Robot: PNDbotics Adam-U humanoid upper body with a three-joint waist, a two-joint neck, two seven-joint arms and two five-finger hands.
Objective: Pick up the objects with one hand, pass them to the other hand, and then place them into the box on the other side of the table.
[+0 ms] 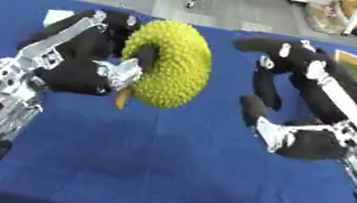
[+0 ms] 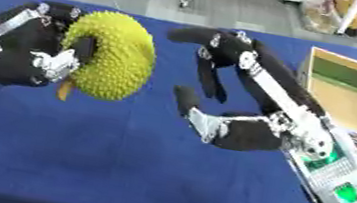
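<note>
- Bright, even light from overhead; colours read clearly.
- Soft shadows lie on the blue desk [image 1: 171,173] below both arms.
- Both views are slightly soft and blurred throughout.
- Pale glare on the far floor [image 2: 232,3].

No words, numbers, labels or signs can be read anywhere in these pictures. Small green patches are seen on the robot's arms, but no letters can be made out on them. Something with printed colours is seen beside the box [image 2: 354,107], at the right edge of the right eye view, yet nothing on it can be read.
</note>
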